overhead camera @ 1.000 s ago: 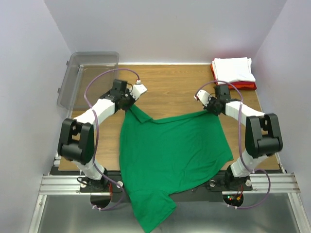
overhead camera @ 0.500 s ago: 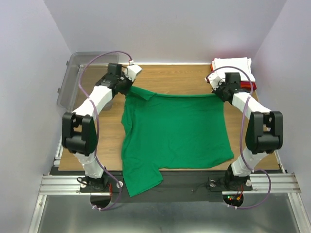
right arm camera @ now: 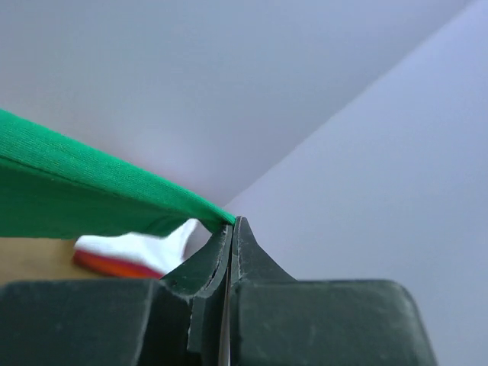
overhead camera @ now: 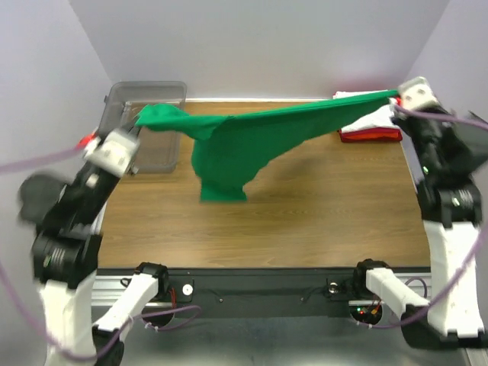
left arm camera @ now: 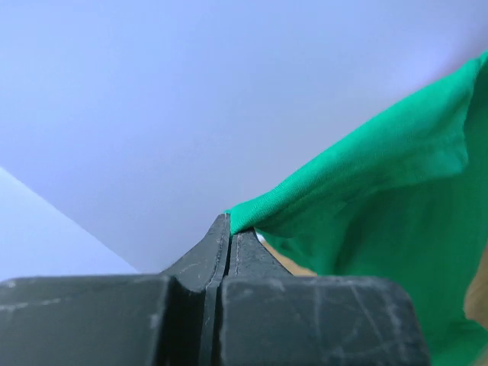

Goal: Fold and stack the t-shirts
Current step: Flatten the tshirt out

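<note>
The green t-shirt (overhead camera: pixel 252 137) hangs in the air, stretched between both raised arms, its lower part drooping toward the table at the middle. My left gripper (overhead camera: pixel 139 114) is shut on its left corner, seen close in the left wrist view (left arm camera: pixel 231 223). My right gripper (overhead camera: pixel 396 95) is shut on its right corner, seen in the right wrist view (right arm camera: pixel 231 221). The folded white t-shirt (overhead camera: pixel 374 122) lies on the folded red t-shirt (overhead camera: pixel 374 136) at the back right corner, partly hidden by the green cloth. They show in the right wrist view too, white (right arm camera: pixel 141 244) over red (right arm camera: pixel 114 264).
A clear grey plastic bin (overhead camera: pixel 152 145) stands at the back left, partly behind the green cloth. The wooden table (overhead camera: pixel 267 229) has walls on three sides. The arm bases sit on the metal rail (overhead camera: pixel 252 286) at the near edge.
Both arms have lifted high and swung outward, pulling the green t-shirt off the table into the air. Before, it lay spread flat with its lower part over the near edge.
</note>
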### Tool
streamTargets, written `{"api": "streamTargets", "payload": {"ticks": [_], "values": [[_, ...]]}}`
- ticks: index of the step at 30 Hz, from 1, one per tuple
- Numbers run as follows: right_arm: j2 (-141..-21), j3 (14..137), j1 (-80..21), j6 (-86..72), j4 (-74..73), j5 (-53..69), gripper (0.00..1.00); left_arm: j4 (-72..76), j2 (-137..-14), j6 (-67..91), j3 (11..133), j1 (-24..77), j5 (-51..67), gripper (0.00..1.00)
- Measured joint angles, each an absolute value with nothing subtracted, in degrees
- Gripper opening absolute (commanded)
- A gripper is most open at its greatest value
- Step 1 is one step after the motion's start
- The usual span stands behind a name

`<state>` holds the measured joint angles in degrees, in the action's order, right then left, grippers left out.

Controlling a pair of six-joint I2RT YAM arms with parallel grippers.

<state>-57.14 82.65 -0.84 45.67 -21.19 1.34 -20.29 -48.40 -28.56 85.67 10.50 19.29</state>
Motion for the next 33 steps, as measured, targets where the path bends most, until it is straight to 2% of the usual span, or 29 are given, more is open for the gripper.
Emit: {"api": "streamTargets", "payload": {"ticks": [4, 8, 13, 20, 23, 28, 33], "values": [[-49.4, 88.0, -0.9, 44.9, -22.1, -0.1, 0.01, -22.5, -38.8, -29.1, 88.2, 10.5, 21.7, 0.00], [-45.1, 94.6, -0.9, 44.9, -23.8, -2.1, 0.01, -26.7, -36.8, -29.1, 92.6, 10.5, 23.2, 0.00], [-44.7, 99.8, -0.9, 45.4, -26.2, -2.5, 0.01, -35.4, -37.4, -27.8, 100.6, 10.5, 22.6, 0.00], [-47.7, 98.3, -0.9, 49.2, -27.3, 1.9, 0.01, -44.4, -37.7, -27.2, 108.5, 10.5, 22.2, 0.00], [-51.1, 95.6, -1.0, 50.9, -27.4, 4.7, 0.01, -47.9, -37.7, -28.3, 104.1, 10.5, 22.5, 0.00], [-62.0, 87.3, -1.0, 52.8, -27.3, 9.2, 0.01, -50.5, -39.6, -29.2, 83.9, 10.5, 20.8, 0.00], [-74.9, 75.2, -1.2, 55.1, -26.4, 12.1, 0.01, -48.6, -47.3, -29.5, 67.2, 10.4, 19.7, 0.00]]}}
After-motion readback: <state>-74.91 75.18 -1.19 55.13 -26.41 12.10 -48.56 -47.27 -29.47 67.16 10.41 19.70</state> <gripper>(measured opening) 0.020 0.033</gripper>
